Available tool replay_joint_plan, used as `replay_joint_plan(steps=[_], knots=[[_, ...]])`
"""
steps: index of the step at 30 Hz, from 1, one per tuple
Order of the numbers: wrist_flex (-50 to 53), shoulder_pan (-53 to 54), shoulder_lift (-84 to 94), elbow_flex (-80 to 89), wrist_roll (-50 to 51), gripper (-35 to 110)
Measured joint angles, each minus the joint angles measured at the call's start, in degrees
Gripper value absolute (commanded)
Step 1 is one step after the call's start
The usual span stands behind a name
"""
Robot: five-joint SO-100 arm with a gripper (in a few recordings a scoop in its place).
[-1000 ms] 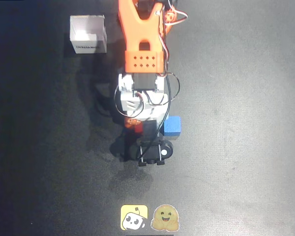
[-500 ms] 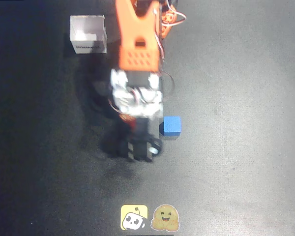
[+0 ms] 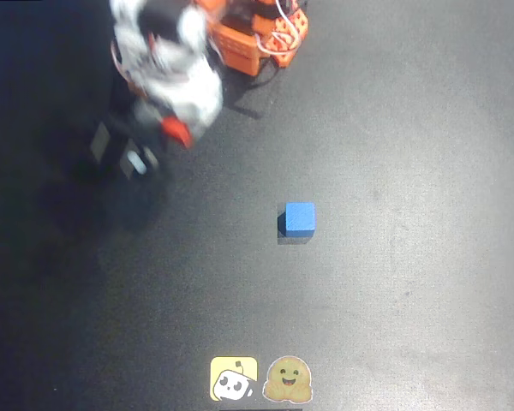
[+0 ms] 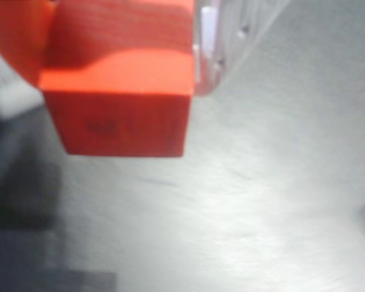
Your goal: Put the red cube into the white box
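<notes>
Your arm (image 3: 167,64) sits at the upper left of the overhead view, smeared by motion blur, so its outline is soft. The wrist camera shows there as a dark shape at the arm's lower left end, over the black table (image 3: 394,282). A small red patch beside the white wrist housing is probably the cube (image 3: 176,130), though the blur keeps you from reading its edges in that view.

The wrist view settles it: the cube (image 4: 125,100) is large and close in the upper left of the picture, its front face plain and matte, its top edge up against the gripper's orange finger (image 4: 15,33). It hangs clear of the pale surface below, so the jaws are clamped on it and carrying it off the table. The other finger is hard to make out; a whitish part shows just right of the cube's upper corner.

You cannot make out the box in either picture; the blurred arm covers the upper left corner of the overhead view.

The blue cube (image 3: 300,218) rests alone on the table near the middle of the overhead view, well apart from the gripper, square to the frame. Two stickers lie at the bottom edge: a yellow one (image 3: 233,379) and, just right of it, a tan smiling one (image 3: 288,380).
</notes>
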Motion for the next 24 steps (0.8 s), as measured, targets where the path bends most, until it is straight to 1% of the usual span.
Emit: replay_joint_plan(steps=[7, 12, 24], knots=[[0.0, 17.1, 1.1, 0.7, -5.6, 0], [0.0, 26.2, 1.1, 1.4, -8.7, 0], [0.0, 31.2, 1.1, 11.1, -9.3, 0]])
